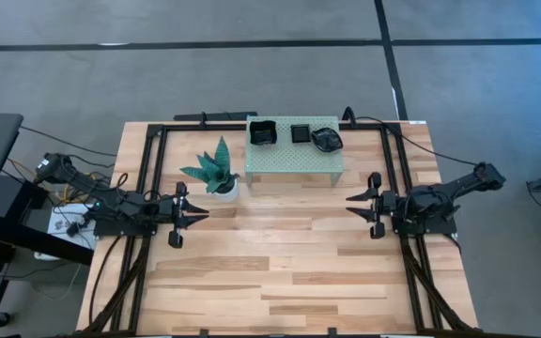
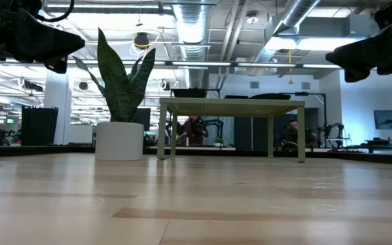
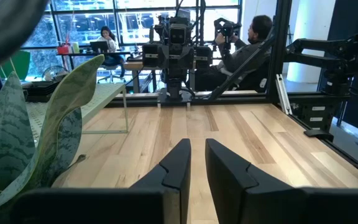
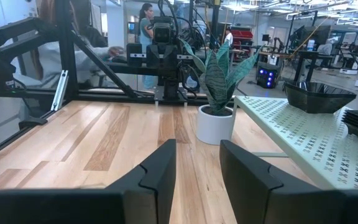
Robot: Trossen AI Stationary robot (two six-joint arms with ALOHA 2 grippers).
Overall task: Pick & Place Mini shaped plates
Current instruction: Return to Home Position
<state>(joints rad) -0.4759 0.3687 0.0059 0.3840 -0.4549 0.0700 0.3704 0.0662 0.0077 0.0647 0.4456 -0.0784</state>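
Light wood table (image 1: 280, 282) is bare across its near half; no plate shows on it. Midway, the left gripper (image 1: 199, 215) and right gripper (image 1: 352, 204) hover at opposite sides, facing each other, well apart. The left jaws stand a narrow gap apart and the right jaws wider; both are empty. Farther back, the plant (image 1: 216, 169) stands beside the green shelf (image 1: 294, 165). The mini shaped plates (image 1: 301, 133) sit in three groups on the shelf top. Judgement: placing appears complete and the return-to-home step is in hand. The next move calls only for parking both arms, with no grasp.
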